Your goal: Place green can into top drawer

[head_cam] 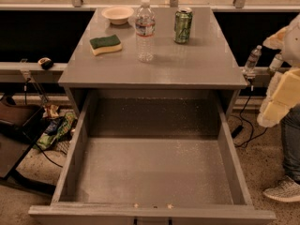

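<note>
The green can (183, 26) stands upright at the back right of the grey table top (187, 64). The top drawer (154, 172) is pulled wide open below the table, and its speckled bottom holds nothing. My gripper (264, 62) hangs off the table's right side, well above the height of the table top and well right of and nearer than the can. Its two cream-coloured fingers stand apart and hold nothing. One finger is below the other at the right edge.
A clear water bottle (145, 31) stands left of the can. A green and yellow sponge (105, 44) and a small cream bowl (117, 14) lie further left. A person's leg and shoe (286, 189) are at lower right. Clutter and cables (54, 130) lie on the floor at left.
</note>
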Motion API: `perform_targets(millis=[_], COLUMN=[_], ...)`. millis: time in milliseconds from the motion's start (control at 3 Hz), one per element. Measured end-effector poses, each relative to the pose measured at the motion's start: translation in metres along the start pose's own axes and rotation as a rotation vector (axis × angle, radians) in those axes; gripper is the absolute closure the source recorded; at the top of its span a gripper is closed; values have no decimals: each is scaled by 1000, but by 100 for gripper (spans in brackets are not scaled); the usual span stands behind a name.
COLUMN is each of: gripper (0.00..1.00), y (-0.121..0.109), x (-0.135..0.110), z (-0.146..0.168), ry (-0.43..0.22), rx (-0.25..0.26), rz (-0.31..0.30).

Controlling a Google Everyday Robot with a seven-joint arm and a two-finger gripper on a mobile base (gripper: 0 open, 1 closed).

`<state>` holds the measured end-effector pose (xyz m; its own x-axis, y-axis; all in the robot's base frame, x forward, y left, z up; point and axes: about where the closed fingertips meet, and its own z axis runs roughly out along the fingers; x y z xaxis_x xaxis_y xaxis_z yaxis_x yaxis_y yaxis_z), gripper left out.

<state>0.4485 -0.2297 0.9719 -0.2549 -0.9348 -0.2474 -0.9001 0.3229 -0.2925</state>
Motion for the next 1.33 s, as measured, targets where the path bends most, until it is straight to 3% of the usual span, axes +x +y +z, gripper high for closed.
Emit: perform_targets(millis=[333, 667, 1000, 1333], gripper=[0, 0, 0, 0], y=[-30, -84, -158, -221], x=[37, 59, 52, 20], z=[22, 71, 92, 124], ry=[-100, -318, -495, -678], rx=[85, 174, 294, 319], rz=[88, 207, 266, 300])
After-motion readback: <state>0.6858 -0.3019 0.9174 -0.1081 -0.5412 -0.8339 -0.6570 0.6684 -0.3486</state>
